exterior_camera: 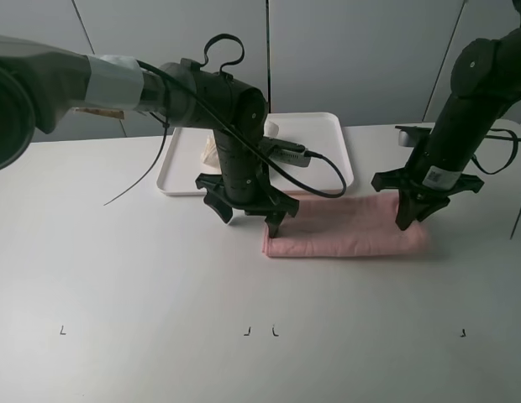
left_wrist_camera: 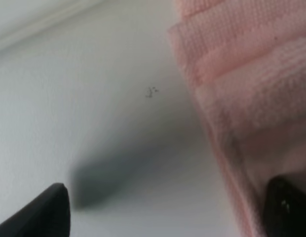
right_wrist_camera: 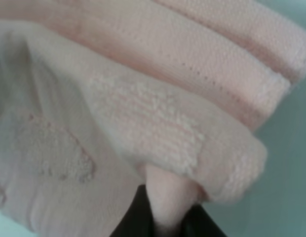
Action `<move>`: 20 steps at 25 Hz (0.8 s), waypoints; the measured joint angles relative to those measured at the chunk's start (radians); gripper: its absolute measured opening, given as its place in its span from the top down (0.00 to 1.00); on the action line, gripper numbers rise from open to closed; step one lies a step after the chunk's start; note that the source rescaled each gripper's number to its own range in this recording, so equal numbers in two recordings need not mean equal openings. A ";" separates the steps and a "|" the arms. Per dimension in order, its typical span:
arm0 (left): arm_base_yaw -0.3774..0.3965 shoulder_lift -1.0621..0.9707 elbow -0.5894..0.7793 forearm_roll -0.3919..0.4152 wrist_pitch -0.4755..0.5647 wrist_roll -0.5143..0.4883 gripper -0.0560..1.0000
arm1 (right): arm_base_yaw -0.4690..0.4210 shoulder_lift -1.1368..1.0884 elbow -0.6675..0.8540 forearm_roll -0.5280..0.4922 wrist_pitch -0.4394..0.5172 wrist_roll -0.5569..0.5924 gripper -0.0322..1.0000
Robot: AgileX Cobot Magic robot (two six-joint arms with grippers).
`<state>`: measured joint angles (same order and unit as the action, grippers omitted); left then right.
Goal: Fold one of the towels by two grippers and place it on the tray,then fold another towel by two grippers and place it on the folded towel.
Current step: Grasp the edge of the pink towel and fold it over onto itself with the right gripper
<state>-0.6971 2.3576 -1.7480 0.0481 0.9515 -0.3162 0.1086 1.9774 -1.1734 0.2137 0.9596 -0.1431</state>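
A pink towel (exterior_camera: 344,228) lies folded in a long strip on the table in front of the white tray (exterior_camera: 332,126). A cream towel (exterior_camera: 211,152) lies on the tray's left part, partly hidden by the left arm. My left gripper (exterior_camera: 248,217) is open at the strip's left end. In the left wrist view (left_wrist_camera: 168,212) one fingertip (left_wrist_camera: 286,207) sits at the pink towel's (left_wrist_camera: 251,74) edge and the other is over bare table. My right gripper (exterior_camera: 412,218) is at the strip's right end. The right wrist view (right_wrist_camera: 165,217) shows it shut on a pinched fold of the pink towel (right_wrist_camera: 158,123).
A black cable (exterior_camera: 323,172) hangs from the left arm over the tray's front edge. Small black marks (exterior_camera: 274,331) run along the table's front. The wall stands right behind the tray.
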 joint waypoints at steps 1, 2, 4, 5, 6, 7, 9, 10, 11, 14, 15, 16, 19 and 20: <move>0.000 0.000 0.000 0.002 0.000 0.000 0.00 | 0.000 -0.014 0.000 0.012 0.008 0.000 0.92; 0.000 0.000 0.000 0.002 0.000 0.000 0.00 | 0.000 -0.023 0.000 0.027 0.017 0.000 0.92; 0.000 0.000 0.000 0.002 0.000 0.000 0.00 | 0.000 -0.044 0.000 0.071 0.033 -0.005 0.92; 0.000 0.000 0.000 0.002 0.000 0.000 0.00 | 0.000 -0.052 0.000 0.095 0.045 -0.016 0.92; 0.000 0.000 0.000 0.002 0.000 0.000 0.00 | 0.000 -0.061 0.000 0.127 0.055 -0.033 0.92; 0.000 0.000 0.000 0.004 0.000 0.000 0.00 | 0.000 -0.068 0.000 0.162 0.065 -0.046 0.92; 0.000 0.000 0.000 0.004 0.000 0.000 0.00 | 0.000 -0.081 0.000 0.228 0.088 -0.081 0.92; 0.000 0.000 0.000 0.004 0.000 0.000 0.00 | 0.000 -0.086 0.000 0.268 0.098 -0.099 0.92; 0.000 0.000 0.000 0.004 0.000 0.000 0.00 | 0.000 -0.088 0.000 0.309 0.110 -0.117 0.92; 0.000 0.000 0.000 0.005 0.002 0.000 0.00 | 0.000 -0.090 0.001 0.410 0.143 -0.167 0.92; 0.000 0.000 0.000 0.005 0.002 0.000 0.00 | 0.000 -0.090 0.001 0.435 0.147 -0.182 0.92; 0.000 0.000 0.000 0.005 0.002 0.000 0.00 | 0.000 -0.090 0.001 0.450 0.148 -0.191 0.92; 0.000 0.000 0.000 0.005 0.002 0.002 0.00 | 0.000 -0.090 0.005 0.473 0.143 -0.202 0.92; 0.000 0.000 0.000 0.005 0.002 0.002 0.00 | 0.000 -0.090 0.016 0.484 0.133 -0.209 0.92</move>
<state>-0.6971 2.3576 -1.7480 0.0532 0.9533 -0.3147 0.1086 1.8872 -1.1579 0.6976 1.0925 -0.3521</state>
